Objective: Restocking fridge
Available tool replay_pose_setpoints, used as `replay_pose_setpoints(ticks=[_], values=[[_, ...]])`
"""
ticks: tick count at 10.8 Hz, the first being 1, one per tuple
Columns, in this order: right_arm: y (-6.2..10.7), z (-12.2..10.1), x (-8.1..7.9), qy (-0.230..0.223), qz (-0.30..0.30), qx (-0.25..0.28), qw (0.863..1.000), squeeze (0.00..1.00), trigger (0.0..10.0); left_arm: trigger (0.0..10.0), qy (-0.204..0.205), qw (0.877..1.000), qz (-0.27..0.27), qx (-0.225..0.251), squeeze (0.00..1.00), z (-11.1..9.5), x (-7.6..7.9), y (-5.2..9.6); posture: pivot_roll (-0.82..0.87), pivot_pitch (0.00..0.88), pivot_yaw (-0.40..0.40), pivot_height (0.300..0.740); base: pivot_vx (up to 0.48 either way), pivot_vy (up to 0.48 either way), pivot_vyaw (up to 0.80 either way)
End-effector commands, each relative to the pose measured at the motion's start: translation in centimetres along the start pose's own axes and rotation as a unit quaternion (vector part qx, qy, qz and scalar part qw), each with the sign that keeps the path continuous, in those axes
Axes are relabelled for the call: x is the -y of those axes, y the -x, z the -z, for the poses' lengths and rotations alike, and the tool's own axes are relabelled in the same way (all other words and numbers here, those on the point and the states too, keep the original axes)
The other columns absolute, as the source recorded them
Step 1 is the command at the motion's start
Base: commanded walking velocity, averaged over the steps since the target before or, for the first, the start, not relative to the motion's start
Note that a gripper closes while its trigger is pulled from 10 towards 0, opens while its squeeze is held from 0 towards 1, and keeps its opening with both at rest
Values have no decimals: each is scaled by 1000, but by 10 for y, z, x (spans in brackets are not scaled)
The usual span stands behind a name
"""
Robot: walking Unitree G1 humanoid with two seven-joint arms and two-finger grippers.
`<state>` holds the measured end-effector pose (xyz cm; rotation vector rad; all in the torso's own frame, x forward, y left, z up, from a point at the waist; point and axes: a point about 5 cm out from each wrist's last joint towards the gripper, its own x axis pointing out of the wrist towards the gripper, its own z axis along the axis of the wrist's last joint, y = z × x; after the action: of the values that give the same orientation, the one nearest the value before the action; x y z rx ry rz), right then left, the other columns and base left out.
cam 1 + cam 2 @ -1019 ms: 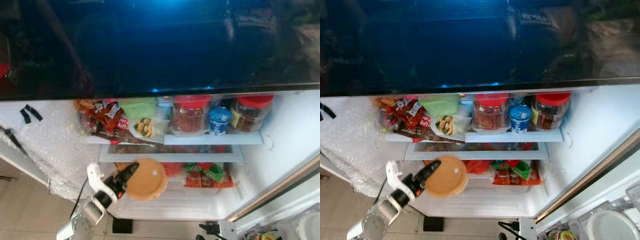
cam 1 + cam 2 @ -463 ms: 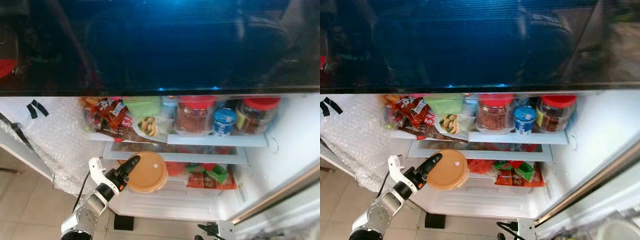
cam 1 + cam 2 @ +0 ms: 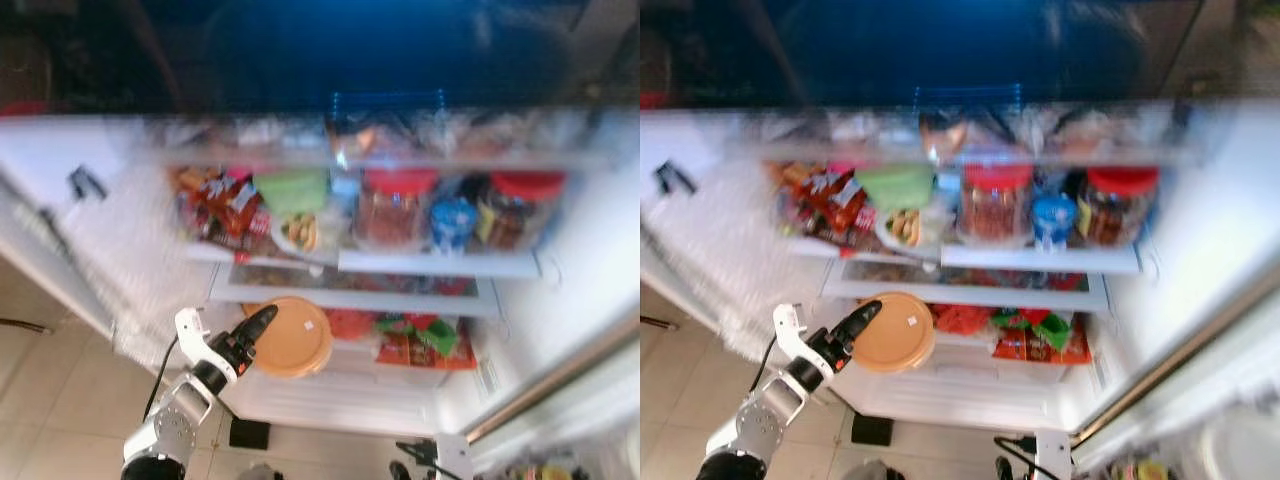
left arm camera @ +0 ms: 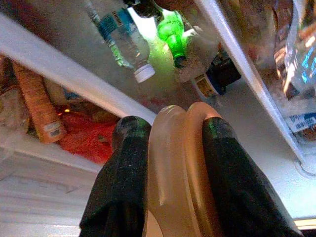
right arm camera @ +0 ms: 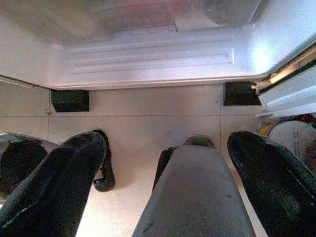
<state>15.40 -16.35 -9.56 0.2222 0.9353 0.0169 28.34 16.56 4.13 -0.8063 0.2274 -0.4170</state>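
The left gripper (image 3: 262, 328), clamped on the flat round orange lidded container (image 3: 293, 335), is advancing it further toward the open fridge's lower shelf (image 3: 350, 300); placement is nearing. The right gripper (image 5: 165, 163) is hanging spread open.

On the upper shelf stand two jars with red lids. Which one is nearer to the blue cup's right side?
The right jar, by the fridge's right wall; the blue cup stands between it and the middle jar.

The round, flat orange plastic container with a lid (image 3: 291, 336) is held on its edge between two black fingers (image 4: 123, 182), its wide top facing out, in front of the lower shelf of the open white fridge (image 3: 430, 400), beside red food packets (image 3: 420, 348).
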Motion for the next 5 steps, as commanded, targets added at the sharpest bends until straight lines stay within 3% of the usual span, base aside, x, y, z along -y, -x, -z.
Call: replay_pose_setpoints(ticks=[1,4,5], values=[[3,15,-1,-4,2,-26,1000,0,10000,10000,-7,1000,-12,1,0,-3,-4,2,55,124,73,662,0,0,0],[3,14,-1,-3,-1,-26,1000,0,10000,10000,-10,1000,-12,4,0,-4,-4,1,56,125,71,662,0,0,0],[3,14,-1,1,-5,-29,1000,0,10000,10000,-5,1000,-11,12,0,-5,-3,-1,54,127,69,643,0,0,0]])
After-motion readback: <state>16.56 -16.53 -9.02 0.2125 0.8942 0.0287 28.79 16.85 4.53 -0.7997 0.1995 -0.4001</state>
